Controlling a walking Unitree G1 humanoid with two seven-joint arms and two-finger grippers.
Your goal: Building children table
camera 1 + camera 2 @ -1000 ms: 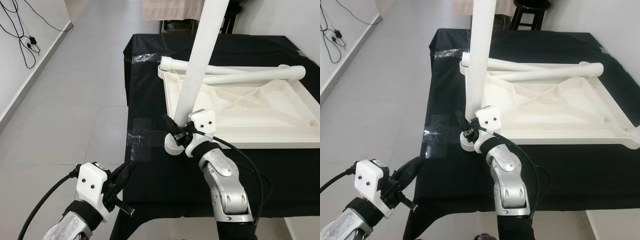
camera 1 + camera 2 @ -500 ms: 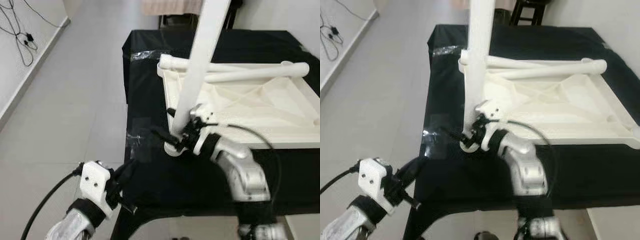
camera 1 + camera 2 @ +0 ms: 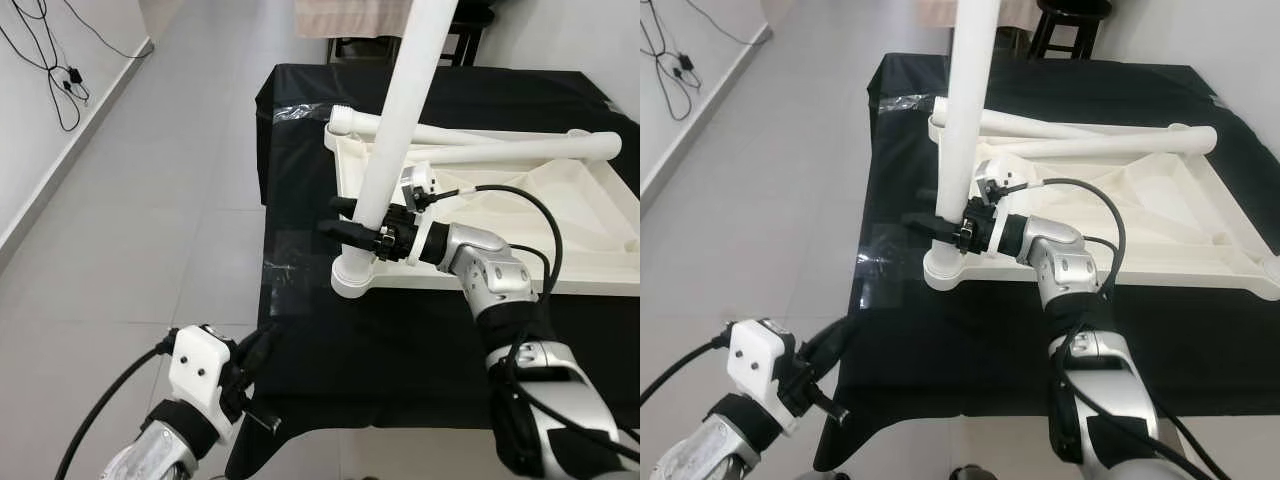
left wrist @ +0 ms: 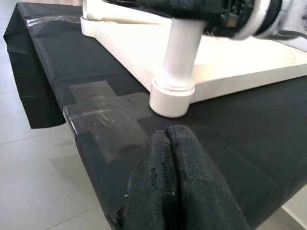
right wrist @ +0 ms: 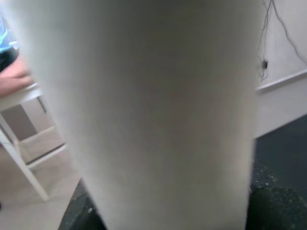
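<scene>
Right arm reaches sideways to a standing table leg.
The right gripper (image 3: 352, 228) clasps the white leg (image 3: 392, 150), upright in the upturned tabletop (image 3: 520, 215)'s near corner; left gripper (image 4: 168, 143) pressed closed, empty.

The head views are evenly and brightly lit by soft daylight, and both are rendered sharp. Pale glare is carried by the clear tape patch (image 3: 290, 268) on the matte black tablecloth (image 3: 400, 350), and a sheen by the grey tiled floor (image 3: 150, 200). In the right wrist view, the smooth white plastic table leg (image 5: 158, 110) is seen close and heavily blurred. The left wrist view's foreground is slightly soft.
</scene>
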